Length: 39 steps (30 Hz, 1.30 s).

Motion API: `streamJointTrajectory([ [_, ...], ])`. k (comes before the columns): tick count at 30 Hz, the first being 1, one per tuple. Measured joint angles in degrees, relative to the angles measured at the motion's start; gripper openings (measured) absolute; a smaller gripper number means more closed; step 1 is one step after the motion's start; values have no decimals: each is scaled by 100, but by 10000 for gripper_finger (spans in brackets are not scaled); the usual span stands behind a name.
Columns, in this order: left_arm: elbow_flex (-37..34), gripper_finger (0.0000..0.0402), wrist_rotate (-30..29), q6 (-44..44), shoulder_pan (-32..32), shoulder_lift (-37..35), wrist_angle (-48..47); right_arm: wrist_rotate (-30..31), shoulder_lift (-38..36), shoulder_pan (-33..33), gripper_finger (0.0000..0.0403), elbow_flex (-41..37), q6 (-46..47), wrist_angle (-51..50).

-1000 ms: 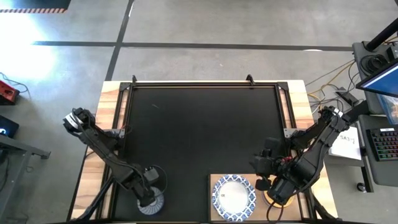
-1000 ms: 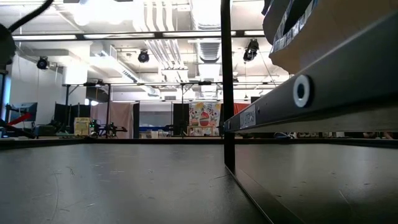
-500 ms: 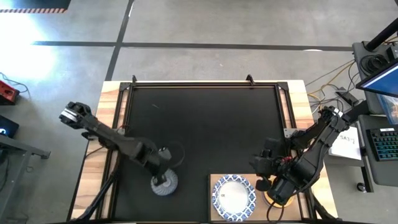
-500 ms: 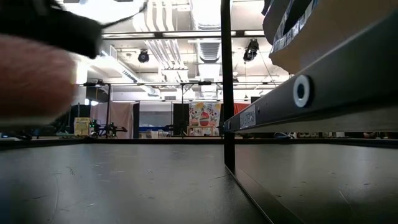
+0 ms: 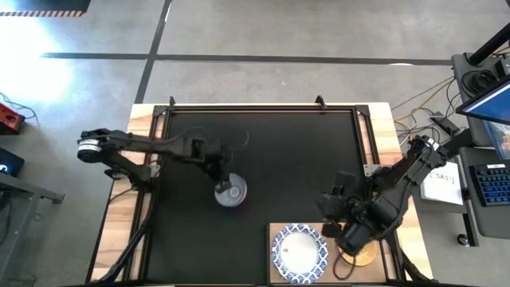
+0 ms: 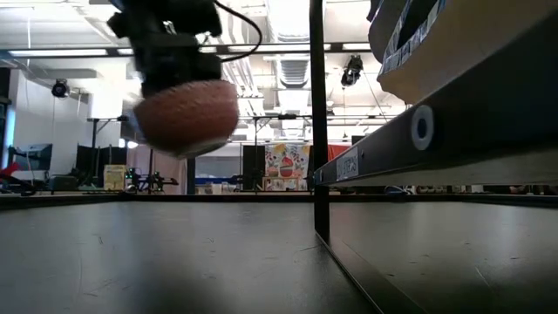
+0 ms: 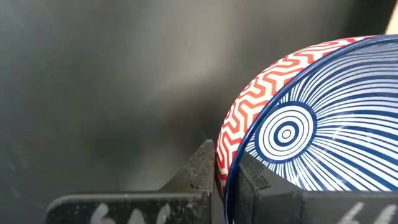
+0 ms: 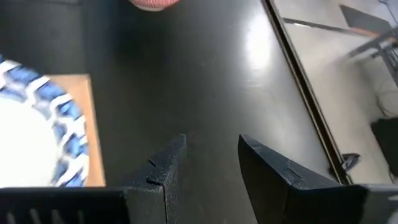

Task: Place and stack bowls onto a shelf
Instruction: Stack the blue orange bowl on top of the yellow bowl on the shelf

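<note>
At the near edge of the table the shelf (image 5: 271, 239), a pale wood board, lies flat with its long side running along that edge, partly cut off by the frame; one large white bowl (image 5: 300, 252) with a blue patterned rim sits on it, mouth up and empty. Just right of that bowl the right gripper (image 5: 343, 237) hangs low with its fingers (image 8: 166, 163) parted and nothing between them; under the arm a round yellow-tan thing (image 5: 362, 255) peeks out, too covered to name. A second ago this arm sat slightly nearer the table's edge, hiding more of that yellow thing. Farther in, over the middle of the black mat (image 5: 279, 151), the left gripper (image 5: 223, 185) is clamped tight on the rim of the small red zigzag bowl (image 7: 249, 106), whose inside has blue radiating lines. From above, the bowl (image 5: 231, 192) shows its mouth upward; the low view shows it (image 6: 186, 118) lifted clear of the mat, rounded base down. A second ago the left gripper and this bowl were down at the mat's near-left corner; they have since travelled up and toward the centre. The bowl holds nothing.
</note>
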Motion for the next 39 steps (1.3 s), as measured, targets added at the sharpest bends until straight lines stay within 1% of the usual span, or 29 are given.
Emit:
streamJointTrajectory([
  [4, 457, 3, 135, 573, 404, 307, -40, -14, 0, -411, 137, 0, -120, 112],
  [7, 874, 5, 323, 1045, 626, 664, -150, -182, 0, -697, 137, 0, -521, 230],
  [11, 1637, 6, 582, 1676, 780, 1277, -617, -489, 0, -983, 137, 0, -1155, 550],
  [14, 2291, 7, 579, 2238, 795, 1806, -1146, -724, 0, -1116, 137, 0, -1696, 837],
  [19, 3245, 7, 557, 3063, 842, 2499, -1597, -1132, -9, -1266, 137, 0, -2456, 925],
  [25, 4188, 8, 540, 3460, 1038, 3074, -1799, -1481, -24, -1646, 137, 0, -3573, 1154],
  [29, 4740, 8, 546, 3696, 1029, 3447, -2195, -2120, -24, -2172, 137, 0, -4217, 1382],
  [31, 4924, 8, 555, 3806, 1020, 3578, -2248, -2397, -28, -2448, 136, -17, -4485, 1497],
  [34, 5082, 8, 556, 3906, 1032, 3663, -2263, -2777, -31, -2838, 133, -37, -4935, 1666],
  [39, 5186, 8, 551, 4113, 1044, 3695, -2285, -3865, -24, -3410, 121, -130, -5877, 2258],
])
